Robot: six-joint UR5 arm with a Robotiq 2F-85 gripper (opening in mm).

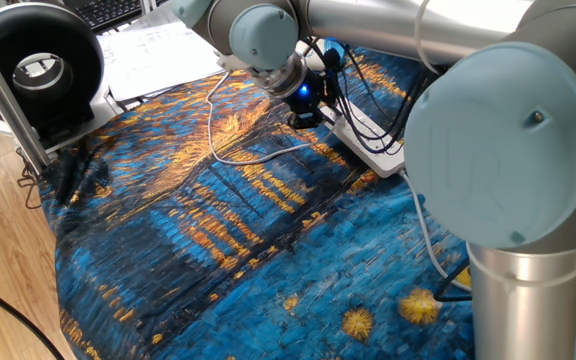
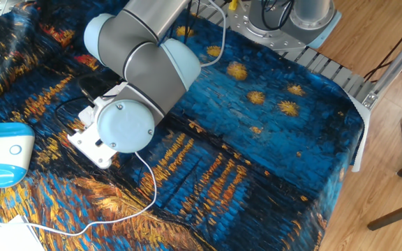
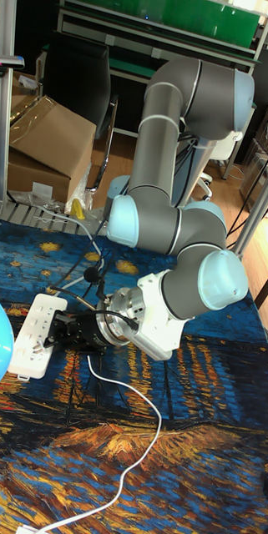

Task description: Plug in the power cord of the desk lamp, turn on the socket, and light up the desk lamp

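A UR5 arm reaches low over the bench (image 2: 278,160), draped in a blue-and-gold starry cloth, with its black hand (image 3: 57,331) at the edge of the socket (image 3: 35,335). The white strip lies left of centre in the tall fixed view, and right of centre near the top in one fixed view. The cord (image 3: 127,455) runs from the hand in a loose loop across the cloth toward the lower left of the tall view. Whether the fingers are apart or clamped on the plug cannot be told. A black round lamp (image 1: 36,68) sits upper left in one fixed view.
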